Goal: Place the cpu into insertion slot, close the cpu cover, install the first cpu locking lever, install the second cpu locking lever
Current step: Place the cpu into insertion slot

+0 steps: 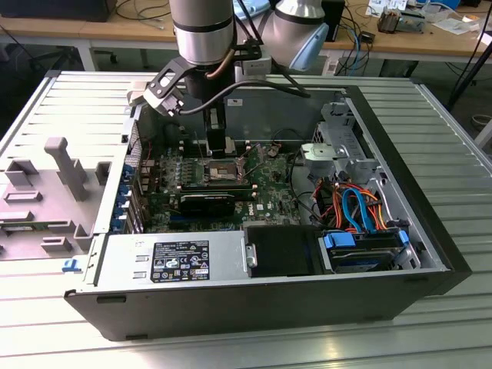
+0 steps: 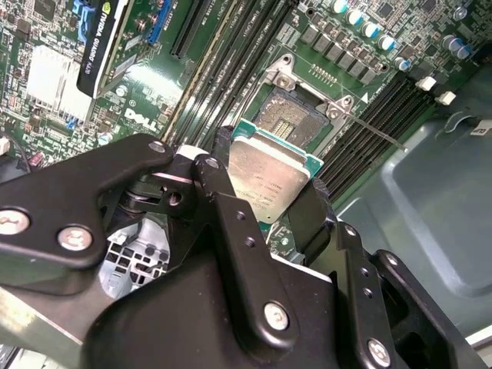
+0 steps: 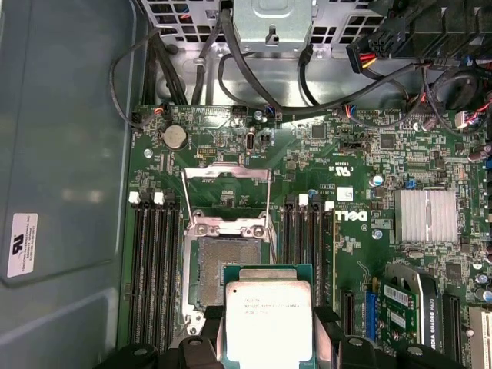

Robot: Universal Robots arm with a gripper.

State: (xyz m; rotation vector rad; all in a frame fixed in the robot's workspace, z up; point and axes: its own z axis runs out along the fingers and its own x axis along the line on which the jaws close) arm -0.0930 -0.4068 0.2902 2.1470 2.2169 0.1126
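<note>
Right now the gripper (image 2: 267, 201) is clamping the cpu (image 2: 269, 175) between its two black fingers (image 2: 314, 219), which are closing on opposite edges of the chip; the silver-grey top is facing the cameras in both wrist views, with a green border showing round it.

The chip is hanging above the green motherboard (image 3: 361, 154), clear of it and not yet seated. In the first wrist view it is overlapping the near part of the insertion slot (image 3: 217, 265), whose dark square bed is lying bare inside its silver rim. The cpu cover (image 3: 227, 171) is standing swung open at the socket's far side, its thin frame reaching away from the hinge.

Long black memory slots (image 3: 154, 261) are running along both sides of the socket. A ribbed silver heat sink (image 3: 425, 215) is sitting further across the board, with the black expansion card (image 3: 407, 300) near it.

In the exterior view the arm (image 1: 201, 31) is reaching straight down into the open computer case (image 1: 269, 304), the gripper hanging just over the socket area; orange and blue cables (image 1: 354, 204) are lying bundled toward the exterior view's right.
</note>
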